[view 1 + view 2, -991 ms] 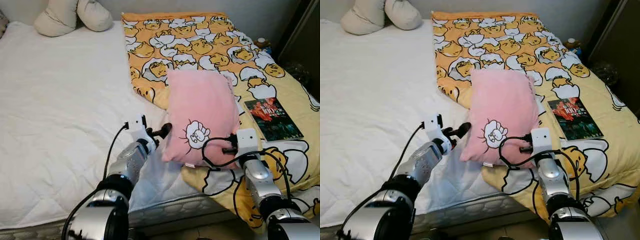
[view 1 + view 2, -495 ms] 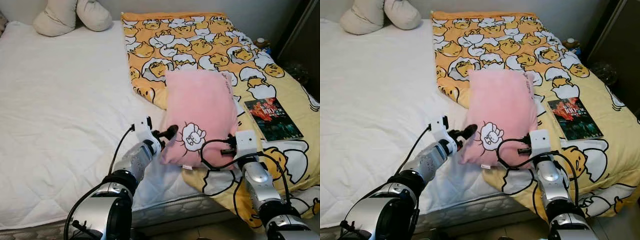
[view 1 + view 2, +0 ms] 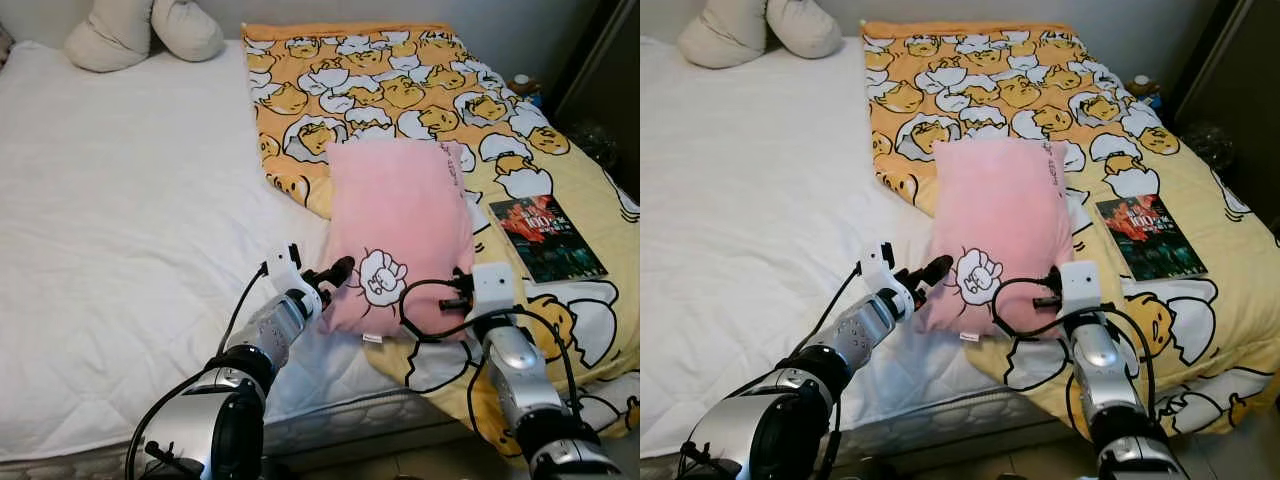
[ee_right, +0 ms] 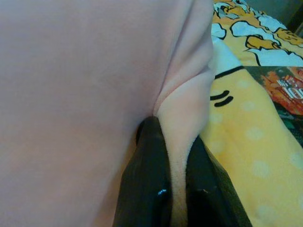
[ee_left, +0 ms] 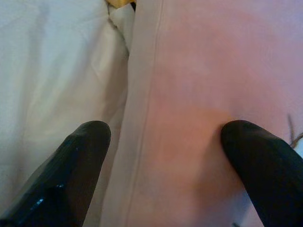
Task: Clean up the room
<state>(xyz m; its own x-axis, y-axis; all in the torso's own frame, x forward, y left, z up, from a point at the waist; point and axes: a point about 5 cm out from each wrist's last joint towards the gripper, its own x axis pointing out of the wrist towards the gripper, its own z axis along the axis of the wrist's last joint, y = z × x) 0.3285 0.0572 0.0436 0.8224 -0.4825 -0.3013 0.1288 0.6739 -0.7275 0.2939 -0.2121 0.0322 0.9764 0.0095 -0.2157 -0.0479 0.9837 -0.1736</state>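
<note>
A pink pillow (image 3: 400,215) with a white rabbit drawing lies on the bed, half on the orange egg-print blanket (image 3: 400,85). My left gripper (image 3: 330,276) is open at the pillow's near left edge; in the left wrist view its fingers (image 5: 71,175) straddle the pillow's seam (image 5: 142,118). My right gripper (image 4: 173,189) is shut on a fold at the pink pillow's (image 4: 71,94) near right corner.
A book (image 3: 545,235) with a dark red cover lies on the blanket to the pillow's right. Two beige cushions (image 3: 145,30) sit at the head of the white mattress (image 3: 120,200). A dark cabinet (image 3: 605,70) stands at the far right.
My left gripper has moved slightly right and down at the pillow's left edge. The pillow's near end has shifted slightly with the right gripper holding it.
</note>
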